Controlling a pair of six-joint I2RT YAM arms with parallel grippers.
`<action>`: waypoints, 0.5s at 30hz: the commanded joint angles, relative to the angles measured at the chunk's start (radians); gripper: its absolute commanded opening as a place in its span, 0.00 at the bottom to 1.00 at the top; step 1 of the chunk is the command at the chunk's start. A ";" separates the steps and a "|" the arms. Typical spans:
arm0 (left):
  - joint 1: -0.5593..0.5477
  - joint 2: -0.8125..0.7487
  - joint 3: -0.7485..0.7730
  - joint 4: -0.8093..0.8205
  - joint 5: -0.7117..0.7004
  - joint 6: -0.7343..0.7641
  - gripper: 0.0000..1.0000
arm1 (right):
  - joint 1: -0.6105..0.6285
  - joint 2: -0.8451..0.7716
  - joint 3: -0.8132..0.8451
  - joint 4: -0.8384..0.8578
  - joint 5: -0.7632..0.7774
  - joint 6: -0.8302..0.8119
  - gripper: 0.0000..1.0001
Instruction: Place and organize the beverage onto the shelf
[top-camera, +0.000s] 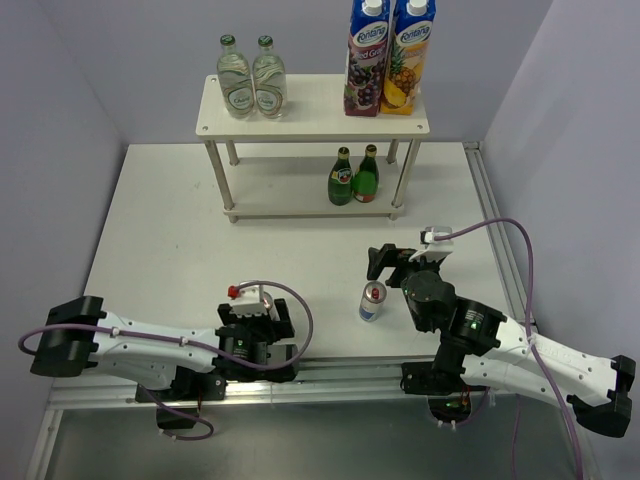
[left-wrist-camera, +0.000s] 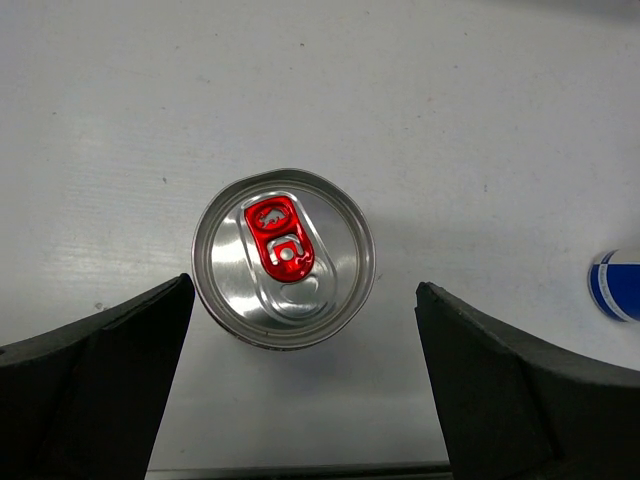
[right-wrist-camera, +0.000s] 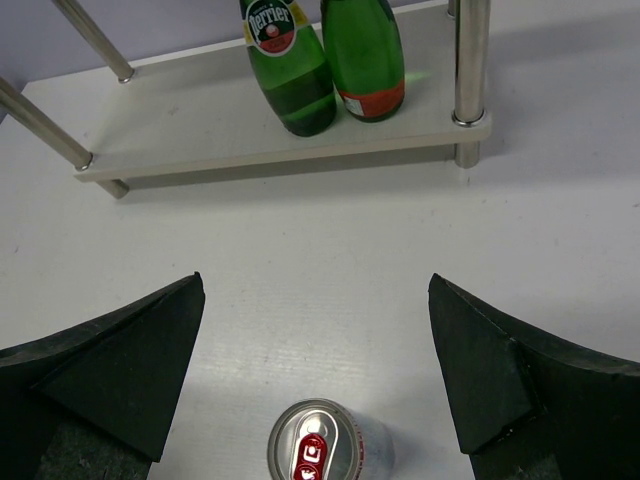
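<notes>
- My left gripper (left-wrist-camera: 305, 295) points down at a slant with its jaws wide apart and nothing clamped. The left can (left-wrist-camera: 283, 258) stands upright between the fingers, closer to the left one.
- My right gripper (right-wrist-camera: 316, 285) also has its jaws wide apart and empty. The right can (top-camera: 372, 300) stands upright on the table (top-camera: 200, 250) just beside it.
- The shelf (top-camera: 310, 100) sits at the far centre. The clear bottles (top-camera: 235, 80) are top left, the juice cartons (top-camera: 366, 60) top right, and the green bottles (top-camera: 341, 180) lower right.

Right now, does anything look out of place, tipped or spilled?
Nothing is tipped or spilled. Only two cans are off the shelf, upright on the table: one can under the open left gripper, the other can by the open right gripper.
</notes>
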 joint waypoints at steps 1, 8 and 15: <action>0.014 0.016 -0.030 0.127 -0.045 0.075 0.99 | 0.004 -0.010 -0.005 0.013 0.000 0.012 1.00; 0.079 0.048 -0.083 0.320 -0.036 0.236 0.99 | 0.004 -0.004 -0.003 0.015 -0.002 0.008 1.00; 0.137 0.109 -0.110 0.408 -0.031 0.259 0.96 | 0.005 0.013 0.001 0.021 -0.006 0.005 1.00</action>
